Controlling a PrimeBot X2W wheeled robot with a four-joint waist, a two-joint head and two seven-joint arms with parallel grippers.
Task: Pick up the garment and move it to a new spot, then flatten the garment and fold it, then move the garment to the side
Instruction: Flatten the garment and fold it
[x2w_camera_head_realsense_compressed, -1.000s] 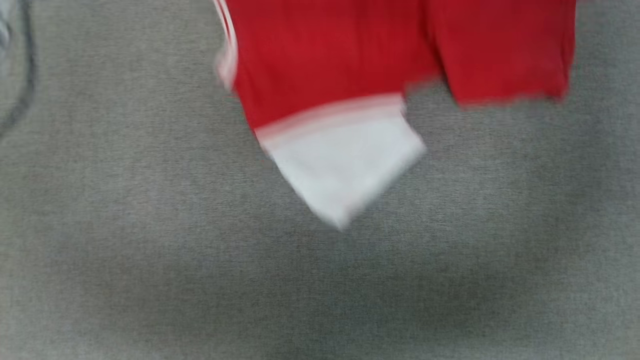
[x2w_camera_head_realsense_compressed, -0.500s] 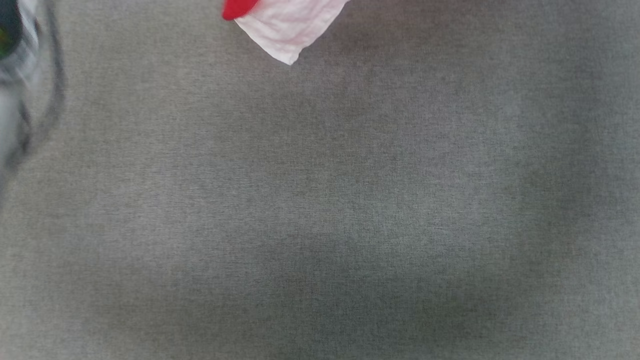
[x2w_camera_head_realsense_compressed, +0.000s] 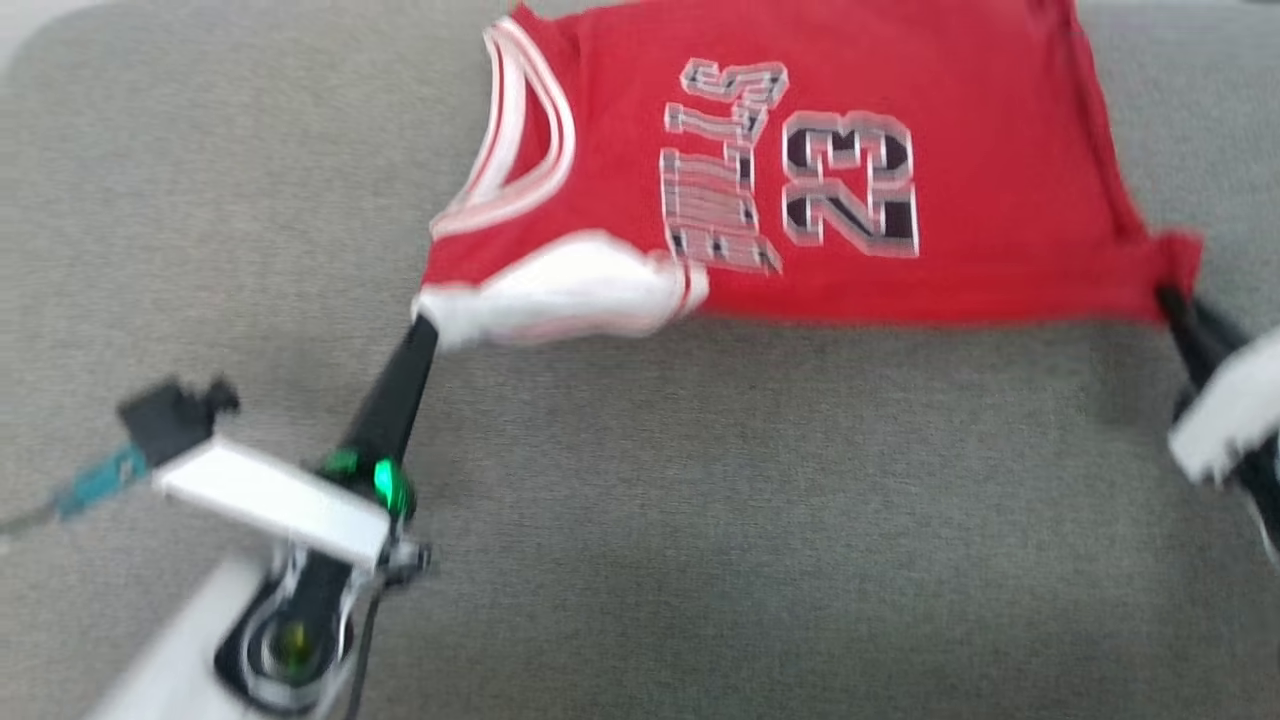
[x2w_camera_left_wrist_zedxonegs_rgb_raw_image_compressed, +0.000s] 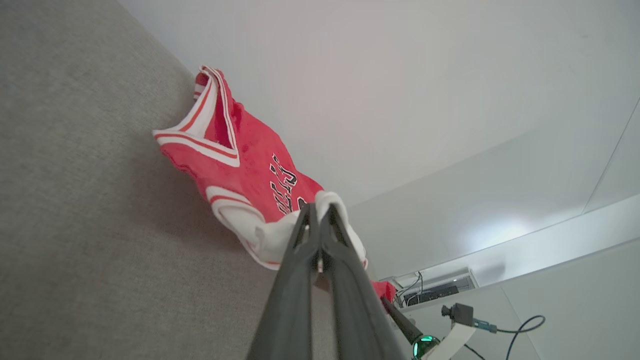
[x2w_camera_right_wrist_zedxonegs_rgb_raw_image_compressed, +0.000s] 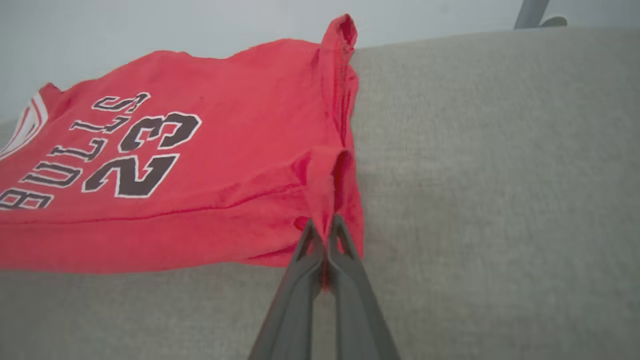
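While held taut, apparently for flattening, the garment (x2w_camera_head_realsense_compressed: 850, 260) spreads print-up at 12 o'clock on the grey surface (x2w_camera_head_realsense_compressed: 700, 520). The left gripper (x2w_camera_head_realsense_compressed: 428, 322), at its 8 o'clock, clamps the white sleeve (x2w_camera_head_realsense_compressed: 570, 290); the right gripper (x2w_camera_head_realsense_compressed: 1165, 295), at 4 o'clock, pinches the red hem corner (x2w_camera_head_realsense_compressed: 1178, 258).

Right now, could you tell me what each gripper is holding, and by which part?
Both hold the red Bulls 23 jersey: the left gripper is shut on its white sleeve, the right gripper on a red corner at the hem.

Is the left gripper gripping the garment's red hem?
No, the left gripper has its jaws shut on the white sleeve of the garment.
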